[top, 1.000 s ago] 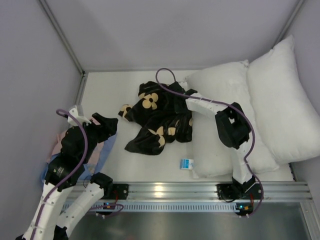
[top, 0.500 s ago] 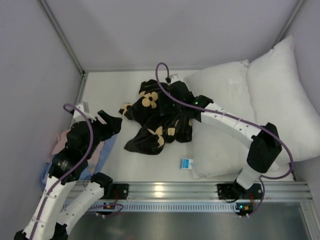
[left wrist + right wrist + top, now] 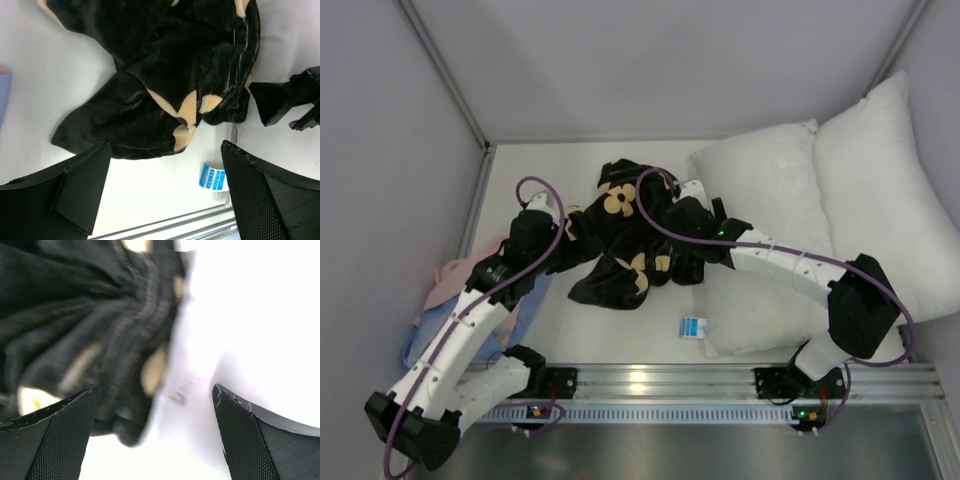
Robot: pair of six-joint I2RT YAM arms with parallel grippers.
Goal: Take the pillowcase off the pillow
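Pillowcase (image 3: 630, 245) lies in a crumpled black heap, tan flowers showing, near the middle of the white counter (image 3: 535, 170). Most of it looks flat and unstuffed, so I judge the stripping largely done. The pillow (image 3: 770, 190) lies just to its right, bare white over nearly all of its visible face, with its blue-and-white label tag (image 3: 694, 327) showing at the near corner.

What is unsettled is the border between the two. The cover's right edge touches or overlaps the pillow's left edge, and from above the right arm (image 3: 790, 265) hides that very spot. I cannot tell whether a corner of the pillow sits inside the fabric or the cloth is merely draped against it (the right wrist view is blurred and shows only dark folds beside white).

The left gripper (image 3: 162, 147) hovers over the near-left part of the heap with its fingers spread wide and nothing between them. The right gripper (image 3: 154, 387) is likewise spread and empty, poised where black fabric meets white pillow. Neither has hold of the cover.

What is left, as I judge it, is to take the fabric and draw it leftward until it lies apart from the pillow. A second white pillow (image 3: 885, 190) leans at the far right, and a pink cloth (image 3: 450, 280) and a light-blue cloth (image 3: 530, 305) sit at the counter's left edge, neither involved
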